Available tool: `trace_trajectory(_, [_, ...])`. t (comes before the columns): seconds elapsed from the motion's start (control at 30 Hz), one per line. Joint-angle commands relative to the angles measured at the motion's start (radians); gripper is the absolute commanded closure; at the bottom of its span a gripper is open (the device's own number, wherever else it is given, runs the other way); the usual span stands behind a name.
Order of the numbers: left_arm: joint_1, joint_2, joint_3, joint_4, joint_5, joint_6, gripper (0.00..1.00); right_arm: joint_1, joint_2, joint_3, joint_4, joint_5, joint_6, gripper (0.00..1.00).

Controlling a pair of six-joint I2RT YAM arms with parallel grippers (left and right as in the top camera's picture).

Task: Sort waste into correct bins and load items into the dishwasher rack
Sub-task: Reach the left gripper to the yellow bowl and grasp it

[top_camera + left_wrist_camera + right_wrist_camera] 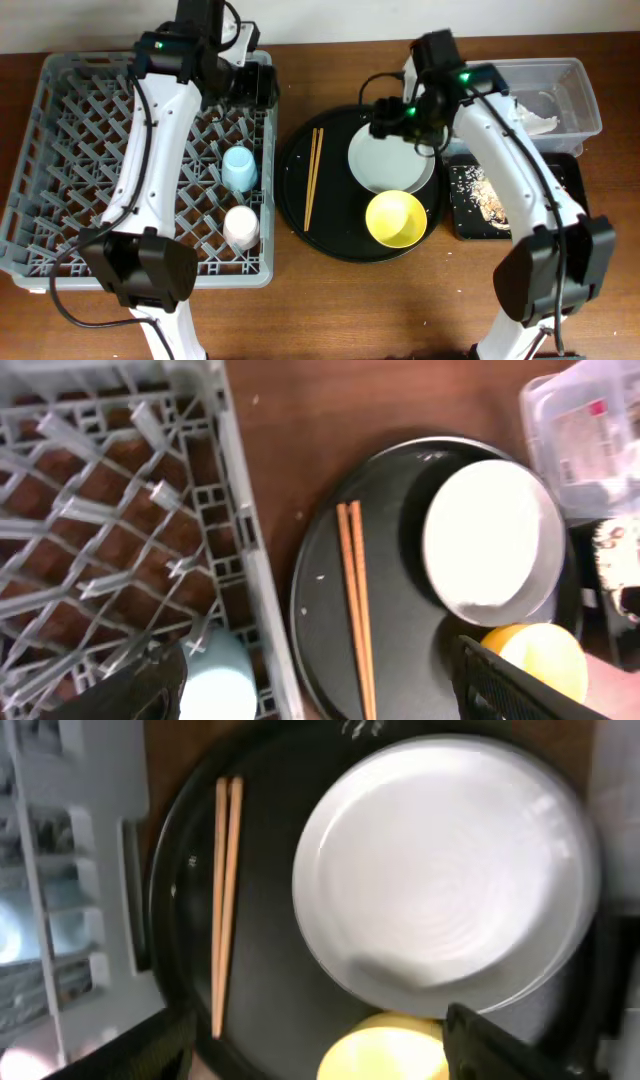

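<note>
The grey dishwasher rack [60,160] holds a light-blue cup [239,167] and a pink cup [241,227] near its right side. A pair of wooden chopsticks [313,178], a pale plate [385,165] and a yellow bowl [396,218] lie on the round black tray [335,235]. The clear tub [570,100] holds crumpled napkins [530,120]. The black rectangular tray [570,180] holds food scraps [480,190]. My left gripper [258,85] is open and empty over the rack's far right corner [320,695]. My right gripper [388,118] is open and empty above the plate [320,1050].
The brown wooden table [330,300] shows between the rack and the round tray and along the front. The tub and the black rectangular tray stand at the right edge, close to the right arm.
</note>
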Motion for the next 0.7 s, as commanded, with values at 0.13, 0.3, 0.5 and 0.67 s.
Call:
trace_trajectory(0.13, [-0.002, -0.004, 0.124, 0.004, 0.061, -0.002, 0.16, 0.074, -0.015, 0.177, -0.097, 0.24, -0.059, 0.2])
trace_trajectory(0.3, [0.021, -0.004, 0.186, 0.031, 0.026, -0.002, 0.15, 0.169, 0.029, 0.174, -0.068, 0.314, -0.053, 0.3])
trace_trajectory(0.5, [0.058, -0.004, 0.186, 0.028, 0.027, -0.002, 0.15, 0.169, 0.078, 0.174, -0.062, 0.31, -0.019, 0.36])
trace_trajectory(0.67, [0.064, -0.004, 0.186, 0.027, 0.026, -0.002, 0.08, 0.169, 0.154, 0.169, -0.034, 0.302, 0.022, 0.47])
